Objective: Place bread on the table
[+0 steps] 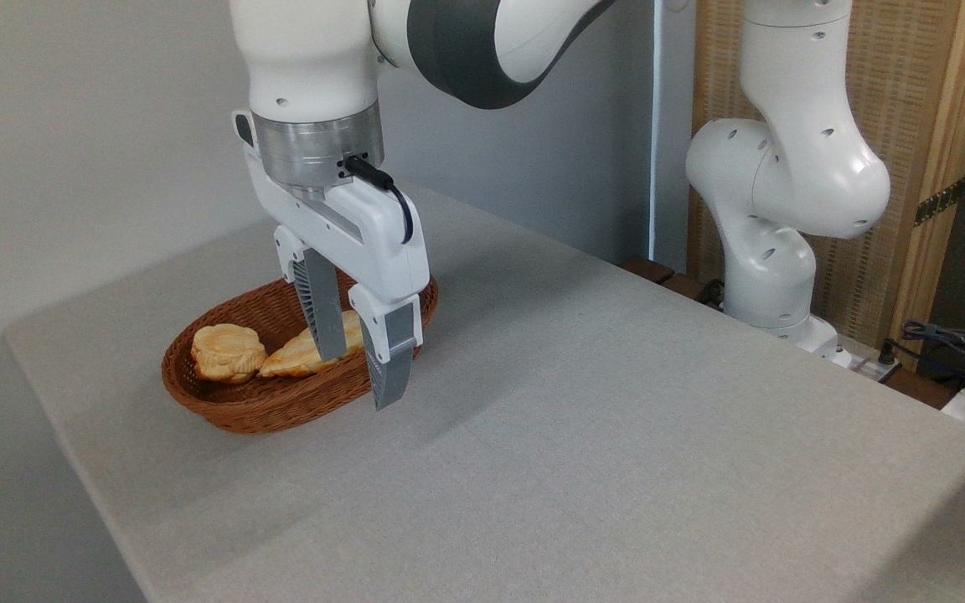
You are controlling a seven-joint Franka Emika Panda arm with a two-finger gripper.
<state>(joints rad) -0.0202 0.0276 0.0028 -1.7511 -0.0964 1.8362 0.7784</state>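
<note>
Camera, tool (359,382) open, empty, above basket (223,402), bread (227,353) inside.

The arm reaches in from above, wrist pointing straight down, gripper (358,379) hanging just over the right end of the basket (223,402), grey fingers (321,314) spread apart, nothing between them.

The arm (784,167) is glossy white with a dark grey joint band and small round screw recesses. A brushed metal collar (315,146) tops the white gripper (361,377), whose ribbed grey fingers (321,314) look possibly rubbery; a black cable (390,197) loops beside it.
</note>
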